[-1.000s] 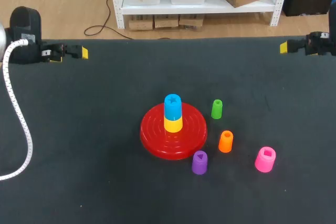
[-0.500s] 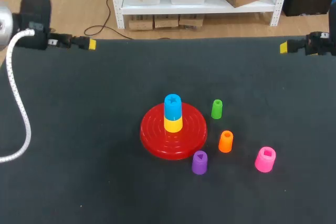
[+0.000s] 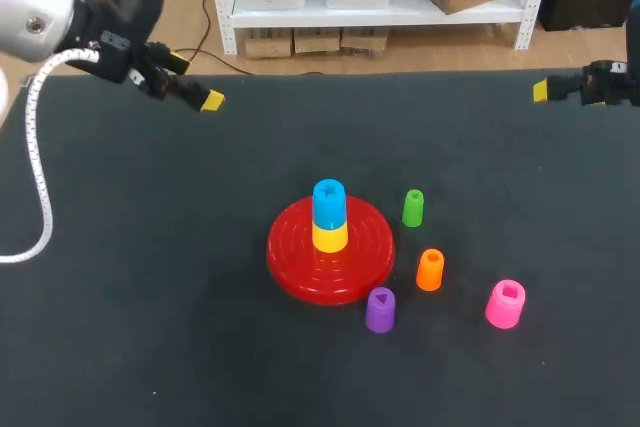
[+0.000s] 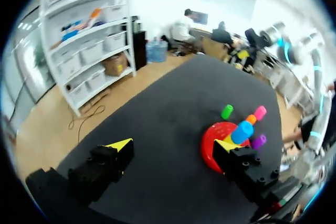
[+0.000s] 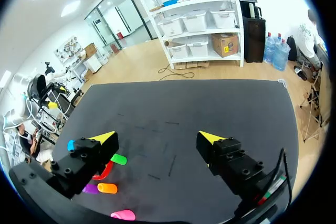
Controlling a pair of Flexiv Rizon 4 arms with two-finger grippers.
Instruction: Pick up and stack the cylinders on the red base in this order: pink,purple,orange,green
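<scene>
The red base lies mid-table with a yellow cylinder and a blue one stacked on it. Right of the base stand the green cylinder, the orange, the purple and the pink. My left gripper hangs over the table's far left, open and empty; the base and blue cylinder lie ahead by one finger. My right gripper is at the far right edge, open and empty, well away from the green, orange and pink.
The black table top stretches around the base. A white cable hangs from my left arm over the table's left side. Bare table surface lies ahead of my right gripper.
My left arm has swung in from the far left edge toward the table's middle, its gripper now further right. The right arm and all cylinders have stayed put.
</scene>
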